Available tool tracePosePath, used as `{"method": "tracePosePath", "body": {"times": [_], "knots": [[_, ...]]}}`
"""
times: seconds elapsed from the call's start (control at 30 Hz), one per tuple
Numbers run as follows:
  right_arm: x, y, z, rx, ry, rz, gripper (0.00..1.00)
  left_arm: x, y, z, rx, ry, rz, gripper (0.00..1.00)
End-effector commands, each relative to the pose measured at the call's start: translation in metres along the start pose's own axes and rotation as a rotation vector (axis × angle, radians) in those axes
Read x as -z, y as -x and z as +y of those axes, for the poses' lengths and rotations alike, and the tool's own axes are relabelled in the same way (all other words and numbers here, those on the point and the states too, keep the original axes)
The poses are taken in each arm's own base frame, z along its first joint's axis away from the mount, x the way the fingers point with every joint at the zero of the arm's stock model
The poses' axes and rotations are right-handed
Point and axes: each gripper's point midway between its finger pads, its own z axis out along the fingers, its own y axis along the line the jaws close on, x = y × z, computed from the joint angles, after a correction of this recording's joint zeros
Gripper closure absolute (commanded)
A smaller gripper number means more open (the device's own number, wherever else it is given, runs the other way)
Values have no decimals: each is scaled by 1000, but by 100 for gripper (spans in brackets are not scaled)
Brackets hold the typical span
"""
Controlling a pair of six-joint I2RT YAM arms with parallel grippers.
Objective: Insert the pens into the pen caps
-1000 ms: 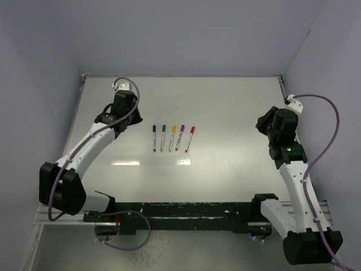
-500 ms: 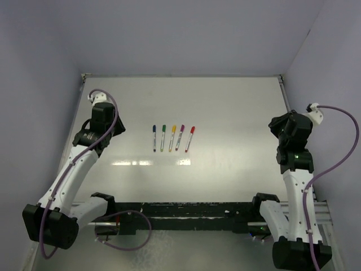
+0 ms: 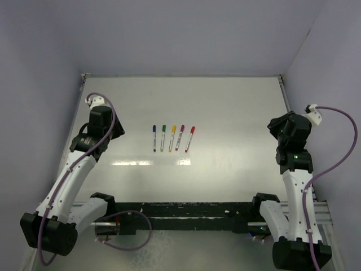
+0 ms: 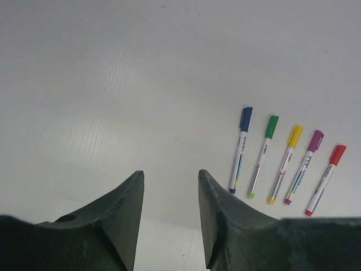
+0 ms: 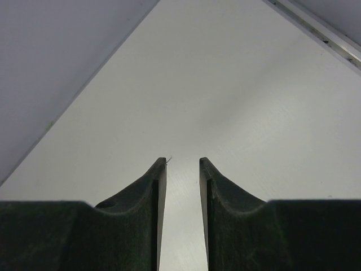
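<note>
Five pens lie side by side mid-table, each with its cap fitted on the far end: blue [image 3: 154, 138], green [image 3: 163, 138], yellow [image 3: 172, 138], purple [image 3: 180, 137], red [image 3: 189, 138]. The left wrist view shows them at right: blue pen [image 4: 240, 151], green [image 4: 263, 156], yellow [image 4: 286, 164], purple [image 4: 302, 167], red [image 4: 324, 179]. The caps, such as the blue cap [image 4: 246, 118] and red cap [image 4: 338, 154], sit on the pens; no loose cap shows. My left gripper [image 3: 117, 130] [image 4: 170, 172] is open and empty, left of the pens. My right gripper [image 3: 275, 125] [image 5: 183, 160] is open and empty, far right.
The white table [image 3: 225, 113] is enclosed by pale walls at the back and both sides. A metal rail [image 5: 316, 31] runs along the table's edge near my right gripper. The arms' black base frame [image 3: 186, 214] lies along the near edge.
My left arm has pulled back to the left, away from the pens. My right arm has swung out toward the right wall. The pens have not moved.
</note>
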Motion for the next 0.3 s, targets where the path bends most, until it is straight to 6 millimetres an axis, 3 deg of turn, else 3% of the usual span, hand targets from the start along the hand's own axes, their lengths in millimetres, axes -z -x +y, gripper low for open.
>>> {"method": "tracePosePath", "body": {"times": [0.0,0.27], "knots": [[3,4,2,-17,12,-17,67,9,15,1,34,1,-61,53],[1,1,2,-19,15,-8,66,7,11,4,33,15,-55,54]]}}
